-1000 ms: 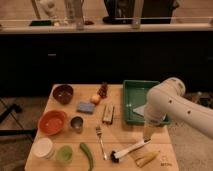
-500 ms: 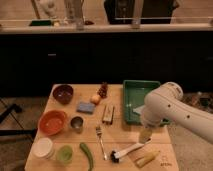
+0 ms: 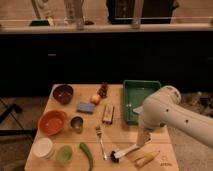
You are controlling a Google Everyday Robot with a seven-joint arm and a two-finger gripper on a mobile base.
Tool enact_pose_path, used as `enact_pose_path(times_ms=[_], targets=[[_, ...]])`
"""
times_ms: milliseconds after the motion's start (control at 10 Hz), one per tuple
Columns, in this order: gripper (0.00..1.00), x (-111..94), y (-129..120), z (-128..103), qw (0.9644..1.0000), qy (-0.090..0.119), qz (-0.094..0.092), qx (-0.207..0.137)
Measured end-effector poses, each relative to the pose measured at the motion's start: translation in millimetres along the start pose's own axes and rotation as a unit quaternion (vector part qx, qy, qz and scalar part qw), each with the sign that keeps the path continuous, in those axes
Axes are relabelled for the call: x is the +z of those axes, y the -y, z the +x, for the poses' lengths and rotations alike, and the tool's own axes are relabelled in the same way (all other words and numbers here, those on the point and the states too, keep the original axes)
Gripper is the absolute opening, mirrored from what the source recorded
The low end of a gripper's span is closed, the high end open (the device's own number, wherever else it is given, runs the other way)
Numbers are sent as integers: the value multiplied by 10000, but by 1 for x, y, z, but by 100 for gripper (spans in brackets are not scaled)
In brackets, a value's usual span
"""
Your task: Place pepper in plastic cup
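– Pepper [image 3: 88,155], where exactly?
– Lower left of the frame, lying flat on the counter [image 3: 120,132], slightly curved, running toward the bottom edge. Just right of the plastic cup [image 3: 64,154] but apart from it; left of the fork [image 3: 101,140].
– And the plastic cup?
– Upright near the lower left corner, just beside a white round container [image 3: 43,147], below the small metal cup [image 3: 76,123] and the orange bowl [image 3: 52,122].
– Gripper [image 3: 144,139]?
– Lower right, hanging from the white arm [image 3: 170,112], pointing down over the white handle of a brush [image 3: 125,151]. Fingers spread, grasping nothing. Well apart from the pepper, with the fork in between.
– Anything else close by?
– Pale yellow corn-like piece [image 3: 147,158] just right of the brush handle, near the bottom edge. Green tray [image 3: 131,97] at the upper right of the counter, partly hidden by the arm. Dark bowl [image 3: 63,93] and blue sponge [image 3: 85,107] toward the upper left.
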Motion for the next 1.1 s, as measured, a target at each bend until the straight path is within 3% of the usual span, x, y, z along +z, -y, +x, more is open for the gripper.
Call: enact_pose_path(times_ms=[400, 700, 800, 1100], targets=[[80, 24, -56, -81, 9995, 237, -37, -222], [80, 51, -97, -127, 9988, 351, -225, -243], [80, 58, -107, -137, 9985, 375, -300, -258], [80, 59, -109, -137, 9985, 380, -310, -251]])
